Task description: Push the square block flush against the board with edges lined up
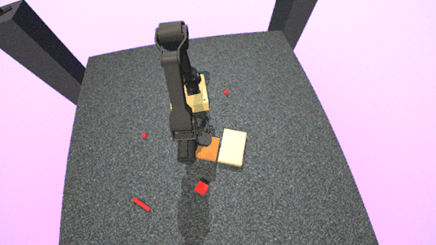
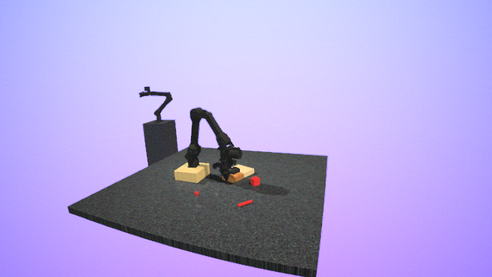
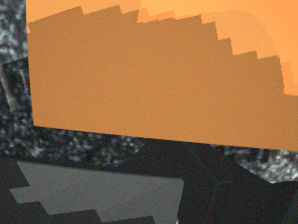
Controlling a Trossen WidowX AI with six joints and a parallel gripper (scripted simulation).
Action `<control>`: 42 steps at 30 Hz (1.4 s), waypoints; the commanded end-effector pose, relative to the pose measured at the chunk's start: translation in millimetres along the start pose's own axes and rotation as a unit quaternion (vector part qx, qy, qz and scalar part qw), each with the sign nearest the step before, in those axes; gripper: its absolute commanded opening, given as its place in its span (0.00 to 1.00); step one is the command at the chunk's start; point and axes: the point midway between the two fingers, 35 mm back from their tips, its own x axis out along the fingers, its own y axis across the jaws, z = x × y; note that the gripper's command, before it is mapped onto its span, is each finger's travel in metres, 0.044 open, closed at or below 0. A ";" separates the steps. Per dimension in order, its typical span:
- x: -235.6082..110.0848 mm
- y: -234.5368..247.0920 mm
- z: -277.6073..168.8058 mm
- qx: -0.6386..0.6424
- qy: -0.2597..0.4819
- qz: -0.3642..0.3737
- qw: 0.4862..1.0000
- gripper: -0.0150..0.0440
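Note:
The orange square block lies flat on the dark table, left of the cream board in the top view. Their facing sides are nearly parallel, with a thin dark line between them; I cannot tell if they touch. Their lower edges in that view look nearly even. My gripper is shut and empty, pointing down low at the block's near side in the wrist view. Contact with the block is unclear. The arm hides the fingertips and the block's upper left part in the top view.
A red cube lies just below the block in the top view. A red bar lies farther off. Small red pieces lie left of the arm and beside its yellow base.

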 end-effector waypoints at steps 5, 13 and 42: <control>-0.1 -1.4 10.0 0.001 -0.003 0.000 1.000 0.25; -0.2 -1.6 17.0 0.001 -0.003 0.000 1.000 0.25; 0.3 -1.5 -28.6 0.001 -0.001 0.000 1.000 0.25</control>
